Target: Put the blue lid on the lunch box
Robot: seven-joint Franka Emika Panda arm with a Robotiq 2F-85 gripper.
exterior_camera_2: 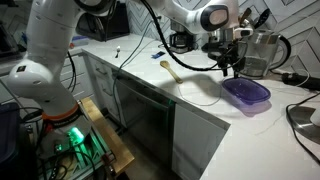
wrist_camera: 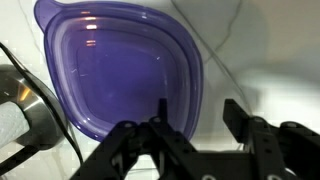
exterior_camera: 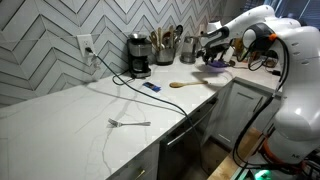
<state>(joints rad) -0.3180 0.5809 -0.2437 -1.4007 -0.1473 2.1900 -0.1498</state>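
**Open gripper hangs over the blue lid**

In the wrist view the gripper has its jaws spread with nothing between them, above the near edge of the blue lid. The lid lies on a see-through container on the white counter. A paper towel holder crowds in just beside the lid. Farther along the counter lie a wooden spoon, a small blue object and a fork.

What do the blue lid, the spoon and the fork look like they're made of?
Blue lid: likely plastic, glossy and slightly see-through, with light glare on it. Spoon: probably wood, matte light brown. Fork: apparently metal, thin and grey-silver, though it is small in view.
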